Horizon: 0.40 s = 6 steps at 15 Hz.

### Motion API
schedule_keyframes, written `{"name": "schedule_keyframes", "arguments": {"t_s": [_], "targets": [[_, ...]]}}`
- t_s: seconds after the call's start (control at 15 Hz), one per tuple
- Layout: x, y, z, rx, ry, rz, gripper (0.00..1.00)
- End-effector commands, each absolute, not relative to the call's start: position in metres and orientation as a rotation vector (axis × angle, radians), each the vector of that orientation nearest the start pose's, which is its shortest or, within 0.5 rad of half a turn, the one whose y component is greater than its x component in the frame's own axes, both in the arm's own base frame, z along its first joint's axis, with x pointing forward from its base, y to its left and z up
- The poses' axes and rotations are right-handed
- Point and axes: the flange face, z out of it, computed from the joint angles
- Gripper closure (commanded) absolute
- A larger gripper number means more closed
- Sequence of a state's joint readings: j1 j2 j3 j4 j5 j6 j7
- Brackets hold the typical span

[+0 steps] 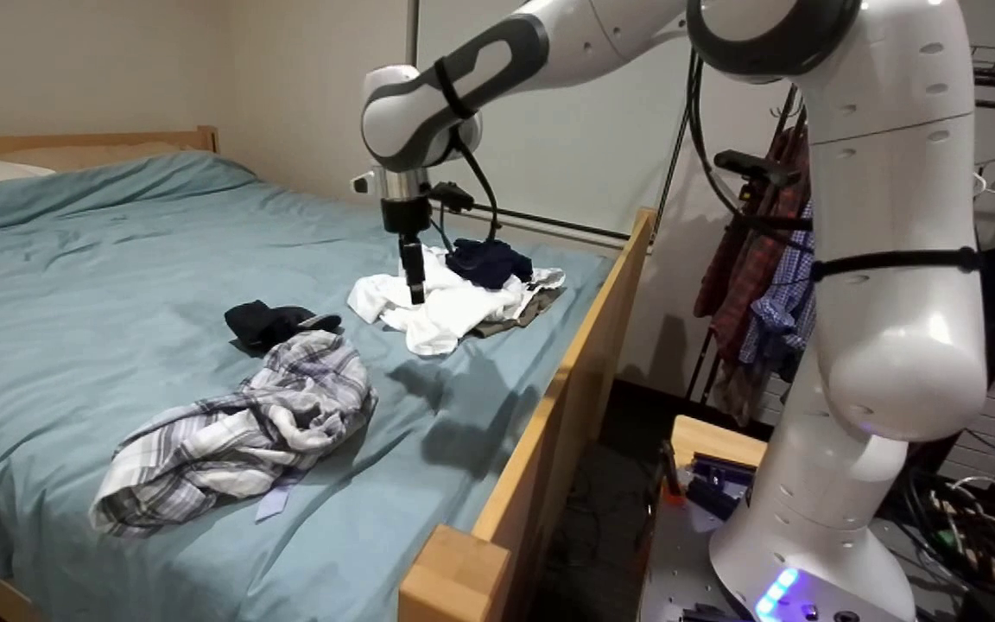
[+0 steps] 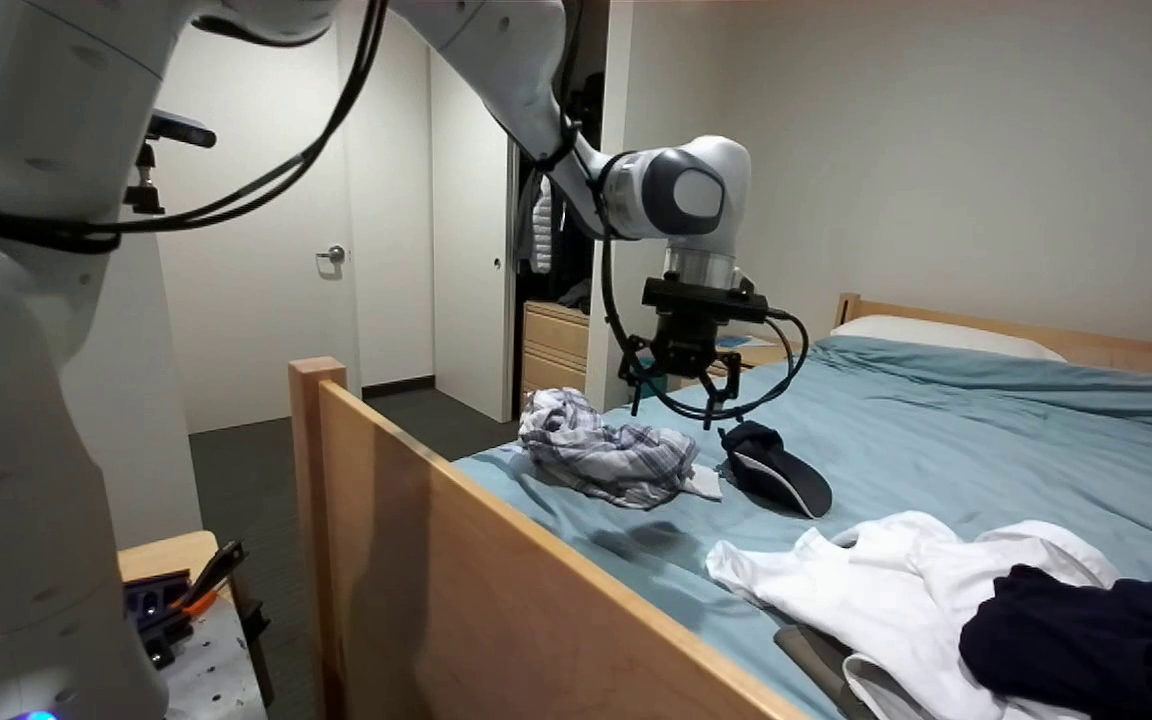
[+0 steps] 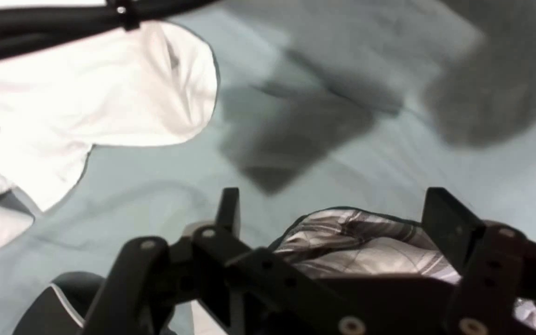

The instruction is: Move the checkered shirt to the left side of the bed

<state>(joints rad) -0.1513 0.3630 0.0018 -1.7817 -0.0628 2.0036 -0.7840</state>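
The checkered shirt (image 1: pixel 243 441) is a crumpled white, grey and black plaid heap near the edge of the blue-covered bed (image 1: pixel 161 276). It also shows in an exterior view (image 2: pixel 616 455) and at the bottom of the wrist view (image 3: pixel 365 253), where the gripper hides part of it. My gripper (image 1: pixel 415 298) hangs above the bed, pointing down. Its fingers are spread wide with nothing between them in an exterior view (image 2: pixel 672 415) and in the wrist view (image 3: pixel 331 200). It is apart from the shirt, which lies below it.
A black cap (image 2: pixel 771 470) lies beside the shirt. A white garment (image 1: pixel 454 307) with a dark navy garment (image 1: pixel 489 262) on it and a brownish one partly beneath lies farther along the bed. The wooden footboard (image 1: pixel 567 389) stands between the robot base and the bed.
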Motion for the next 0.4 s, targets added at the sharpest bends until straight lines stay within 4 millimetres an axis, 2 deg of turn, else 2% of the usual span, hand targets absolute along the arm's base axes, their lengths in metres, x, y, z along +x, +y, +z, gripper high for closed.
{"name": "schedule_keyframes", "arguments": {"t_s": [0.0, 0.13, 0.2, 0.33], "targets": [[0.559, -0.123, 0.355, -2.966, -0.747, 0.099, 0.0], [0.537, -0.132, 0.356, -2.965, -0.606, 0.036, 0.0], [0.566, -0.133, 0.352, -2.958, -0.736, 0.108, 0.0], [0.558, -0.136, 0.354, -2.961, -0.715, 0.103, 0.0]]}}
